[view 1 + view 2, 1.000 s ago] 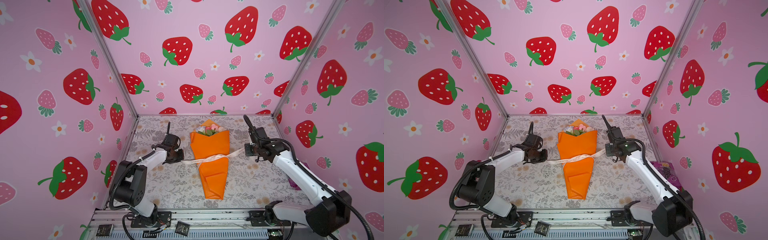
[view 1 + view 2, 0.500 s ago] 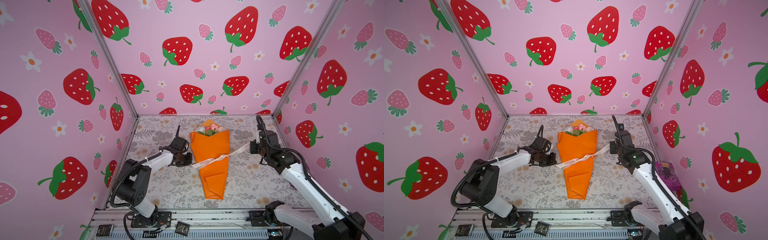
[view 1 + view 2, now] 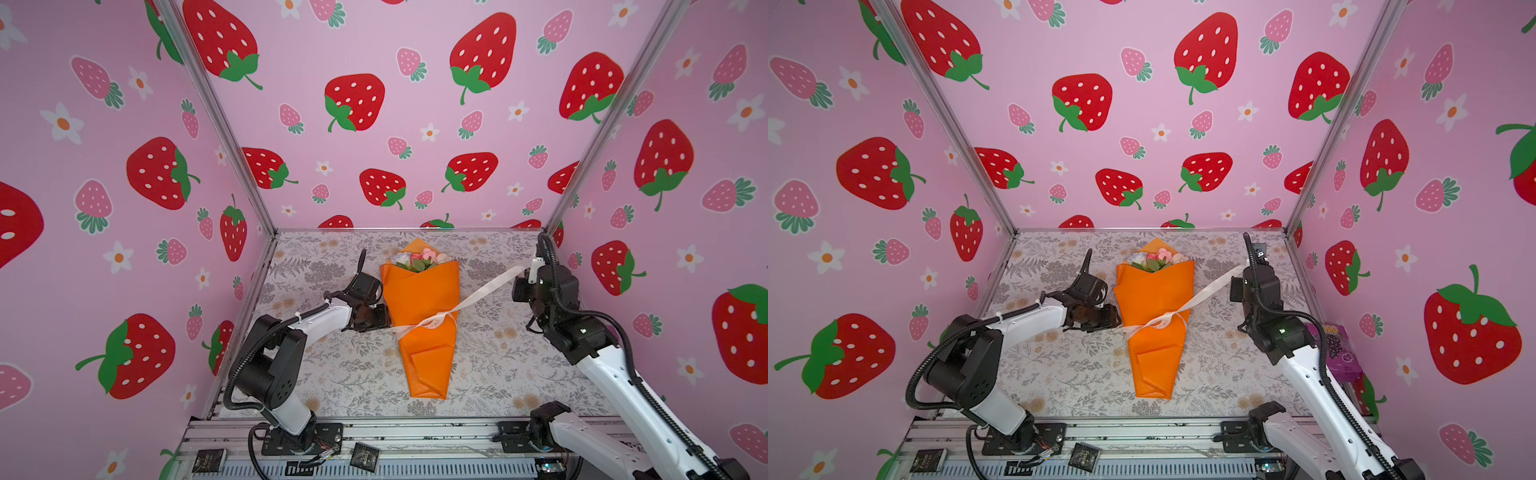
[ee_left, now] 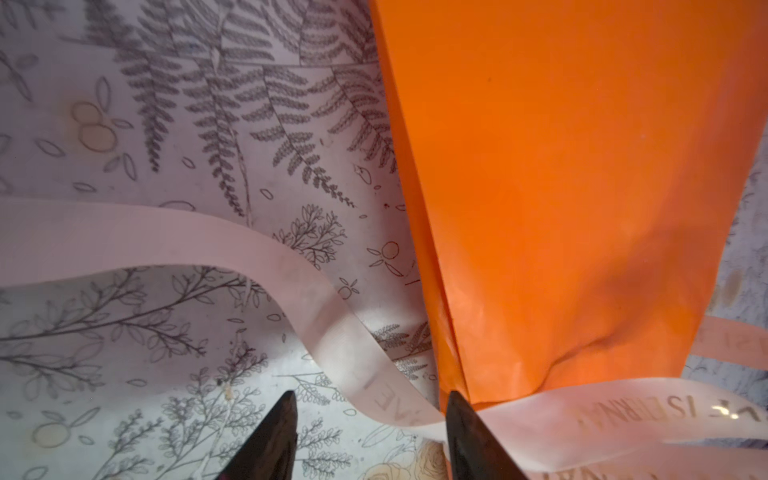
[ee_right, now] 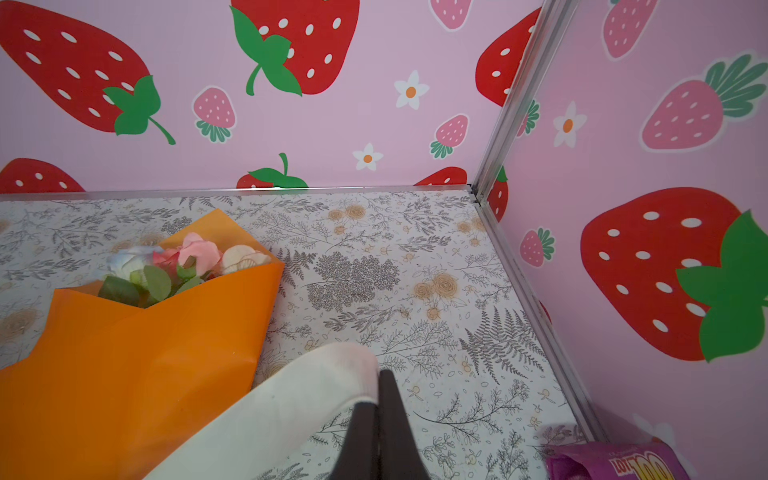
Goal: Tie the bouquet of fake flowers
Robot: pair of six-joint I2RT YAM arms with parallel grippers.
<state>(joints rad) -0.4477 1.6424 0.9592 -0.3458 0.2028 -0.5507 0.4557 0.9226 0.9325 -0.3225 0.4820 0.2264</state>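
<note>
One bouquet of fake flowers (image 3: 419, 307) lies crossed by one ribbon (image 3: 486, 291).

Both top views are bright and evenly lit by soft, diffuse light, with only faint shadows beneath the arms on the counter (image 3: 332, 374). Wide-angle distortion bows the metal corner posts (image 3: 220, 124) toward the picture edges. The left wrist view is dimmer. There the ribbon (image 4: 166, 232) close to the lens is soft, the left pincer's fingertips (image 4: 274, 436) are dark silhouettes, and the orange paper (image 4: 582, 208) carries a mild sheen. In the right wrist view the near ribbon is blurred, while the walls (image 5: 415, 50) are crisp.
</note>
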